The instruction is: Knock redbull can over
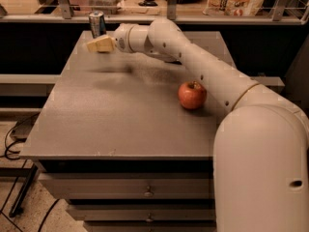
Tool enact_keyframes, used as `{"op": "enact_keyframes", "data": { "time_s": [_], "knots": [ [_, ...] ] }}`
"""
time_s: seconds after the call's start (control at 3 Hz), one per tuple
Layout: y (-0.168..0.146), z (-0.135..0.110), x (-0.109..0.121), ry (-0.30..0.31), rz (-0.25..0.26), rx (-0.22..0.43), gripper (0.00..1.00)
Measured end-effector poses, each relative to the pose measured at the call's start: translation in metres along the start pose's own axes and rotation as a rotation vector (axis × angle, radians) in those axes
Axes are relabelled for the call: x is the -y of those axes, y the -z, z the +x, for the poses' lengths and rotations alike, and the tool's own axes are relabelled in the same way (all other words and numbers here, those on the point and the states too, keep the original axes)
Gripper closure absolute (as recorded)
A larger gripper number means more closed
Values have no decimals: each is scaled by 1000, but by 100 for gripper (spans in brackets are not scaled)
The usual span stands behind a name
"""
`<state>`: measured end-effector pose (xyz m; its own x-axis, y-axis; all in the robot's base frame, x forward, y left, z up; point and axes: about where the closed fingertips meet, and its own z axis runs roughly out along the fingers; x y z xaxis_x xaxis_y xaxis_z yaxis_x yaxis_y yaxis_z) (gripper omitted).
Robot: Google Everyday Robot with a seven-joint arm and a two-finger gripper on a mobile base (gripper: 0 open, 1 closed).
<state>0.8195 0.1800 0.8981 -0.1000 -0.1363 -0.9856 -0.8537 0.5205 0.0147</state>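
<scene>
Tan claw [99, 44] just beside silver-and-blue redbull can [97, 24], red apple [192, 95] on grey table [120, 124], white arm [203, 66]

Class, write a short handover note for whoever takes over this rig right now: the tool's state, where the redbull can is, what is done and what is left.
The tool is over the far left part of the flat grey table, just in front of the slim silver-and-blue metal redbull can. Whether they touch cannot be told.
The can stands upright near the table's far left corner.
A round red apple sits on the table's right side, well apart from the tool.
Done: the approach, since the tool is at the can.
Left: push the can sideways until it tips over.
</scene>
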Motion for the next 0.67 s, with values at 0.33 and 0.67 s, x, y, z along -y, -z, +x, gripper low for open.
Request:
{"op": "enact_keyframes", "data": {
  "time_s": [0.33,0.67],
  "knots": [
    [-16,-3,1,8,11,9,0],
    [-29,-11,-3,37,-5,9,16]
  ]
}}
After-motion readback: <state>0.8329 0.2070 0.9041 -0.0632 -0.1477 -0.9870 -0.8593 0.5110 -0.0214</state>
